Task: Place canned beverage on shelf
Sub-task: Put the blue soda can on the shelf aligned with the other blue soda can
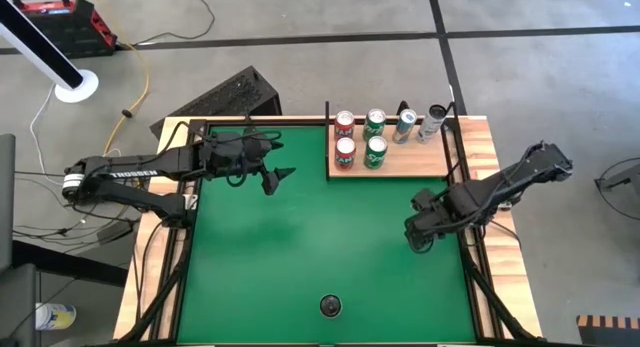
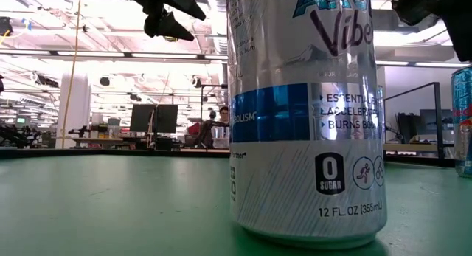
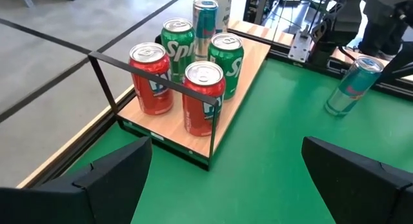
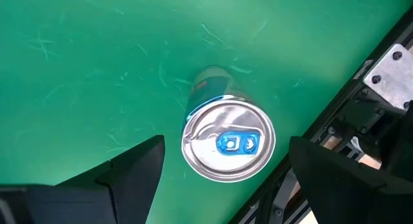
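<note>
- Green felt covers your table [image 1: 300, 237], and grey floor shows all around it in the high view.
- Your shelf [image 1: 400, 163] is a pale wood panel at about 1 o'clock on the table, up against the far rim.
- On the shelf stand two red cans [image 1: 344, 139] and two green cans [image 1: 375, 137], side by side in a square.
- A blue-and-silver can [image 1: 405, 125] and a slim silver can [image 1: 433, 122] stand at the back of the shelf, next to the green ones.
- Your left gripper [image 1: 278, 177] hangs at about 11 o'clock, just beside the shelf's near left corner. Its fingers [image 3: 116, 169] are spread wide open and hold nothing.
- Your right gripper [image 1: 415, 237] hangs at about 3 o'clock, close to the table's right rim.
- In the right wrist view you look straight down on a silver can with a blue tab [image 4: 229, 143]. It stands upright on the green felt, between the two open fingers [image 4: 139, 162]. The fingers do not touch it.
- The same can shows in the left wrist view [image 3: 352, 85], standing on the felt, well apart from the shelf.
- One more can, white and blue [image 2: 306, 116], stands on the felt right in front of the low camera. In the high view it is the small round top at 6 o'clock [image 1: 330, 306].
- Behind the table, the low view shows a big room with desks, screens and a person sitting far off.
</note>
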{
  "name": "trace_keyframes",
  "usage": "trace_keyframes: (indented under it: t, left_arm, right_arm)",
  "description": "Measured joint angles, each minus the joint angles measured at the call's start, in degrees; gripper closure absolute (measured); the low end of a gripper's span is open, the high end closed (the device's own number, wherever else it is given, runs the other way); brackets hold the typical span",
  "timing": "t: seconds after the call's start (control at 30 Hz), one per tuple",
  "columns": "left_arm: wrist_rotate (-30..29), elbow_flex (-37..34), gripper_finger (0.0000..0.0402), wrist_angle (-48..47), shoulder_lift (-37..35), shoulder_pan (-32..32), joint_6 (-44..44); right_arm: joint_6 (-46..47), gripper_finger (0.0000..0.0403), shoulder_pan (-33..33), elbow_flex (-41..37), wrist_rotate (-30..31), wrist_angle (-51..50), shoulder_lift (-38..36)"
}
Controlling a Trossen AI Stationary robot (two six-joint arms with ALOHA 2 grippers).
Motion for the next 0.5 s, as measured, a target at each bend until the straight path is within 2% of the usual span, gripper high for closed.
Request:
trace_keyframes:
  t: [0.3,0.5]
  left_arm:
    - [-0.29,-0.01,0.0017,0.0,0.0,0.0,-1.18]
    - [-0.36,-0.01,0.0017,0.0,0.0,0.0,-1.51]
  right_arm:
    - [-2.87,0.0047,-0.27,-0.7,0.02,0.54,-0.02]
    - [-3.76,0.0047,-0.64,-5.61,-1.29,5.11,-0.92]
